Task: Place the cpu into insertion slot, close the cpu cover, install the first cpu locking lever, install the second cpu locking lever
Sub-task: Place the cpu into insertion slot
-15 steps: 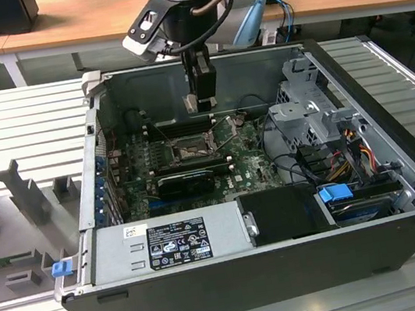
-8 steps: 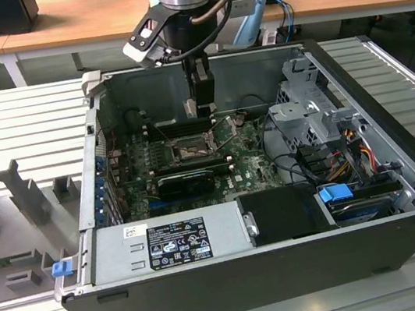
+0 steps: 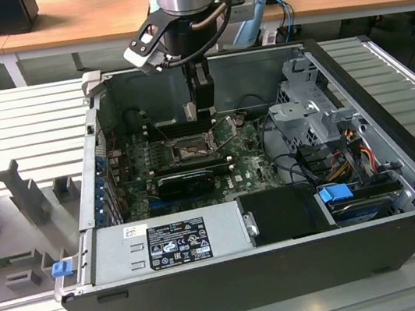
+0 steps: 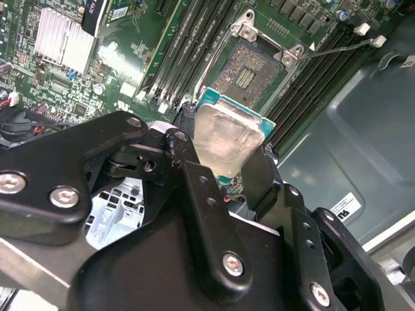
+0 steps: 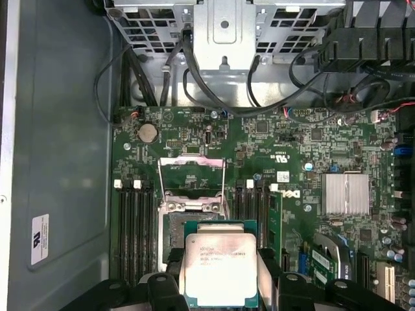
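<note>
**Operator:** Location of the chip?

**Technician:** Find the chip (image 5: 220,269) pinched by two opposite edges in the gripper (image 5: 219,277), metal face toward the first wrist view. Read it as hanging just above the socket (image 4: 249,70), apart from it and not seated. Note the cover (image 5: 192,160) swung up on its hinge, leaving the contact grid bare.

**Operator:** Good practice for this step?

**Technician:** As a judgement: square the chip's edges to the socket rim first. Lower flat, without tilt. Avoid sliding across the contacts. Mind finger clearance beside the memory slots (image 5: 133,227).

**Operator:** Surroundings?

**Technician:** See the green board (image 5: 292,149) around the socket, with a finned heat sink (image 5: 345,194) well apart. Place all this inside the open computer case (image 3: 403,195), lying on a ribbed grey table (image 3: 12,115). Expect a wooden desk (image 3: 52,22) behind.
</note>
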`<act>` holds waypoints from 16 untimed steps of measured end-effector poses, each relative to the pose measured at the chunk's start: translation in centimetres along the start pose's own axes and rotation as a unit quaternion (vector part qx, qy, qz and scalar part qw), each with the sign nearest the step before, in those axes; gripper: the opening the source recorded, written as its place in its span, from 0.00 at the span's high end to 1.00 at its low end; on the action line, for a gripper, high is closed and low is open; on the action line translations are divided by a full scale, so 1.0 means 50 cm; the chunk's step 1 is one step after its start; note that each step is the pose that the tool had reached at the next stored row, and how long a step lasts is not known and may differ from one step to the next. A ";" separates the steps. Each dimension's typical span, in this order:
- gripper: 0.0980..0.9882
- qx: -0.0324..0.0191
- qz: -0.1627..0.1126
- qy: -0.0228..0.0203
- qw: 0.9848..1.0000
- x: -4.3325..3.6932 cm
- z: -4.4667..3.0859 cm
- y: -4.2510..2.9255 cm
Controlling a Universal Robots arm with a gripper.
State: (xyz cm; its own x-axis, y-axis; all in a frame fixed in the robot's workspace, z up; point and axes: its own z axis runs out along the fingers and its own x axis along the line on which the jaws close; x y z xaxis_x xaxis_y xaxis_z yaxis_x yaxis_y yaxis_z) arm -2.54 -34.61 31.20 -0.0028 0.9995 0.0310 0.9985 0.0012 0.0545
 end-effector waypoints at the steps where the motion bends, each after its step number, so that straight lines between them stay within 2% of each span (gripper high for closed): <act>1: 0.52 0.000 0.000 0.000 1.000 0.000 0.003 0.000; 16: 0.52 0.003 0.000 0.000 1.000 -0.001 0.019 -0.001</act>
State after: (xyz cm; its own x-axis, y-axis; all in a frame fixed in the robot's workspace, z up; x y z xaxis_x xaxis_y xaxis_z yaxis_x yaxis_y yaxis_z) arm -2.53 -34.61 30.26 -0.0028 0.9995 0.0311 0.9988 0.0013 0.0492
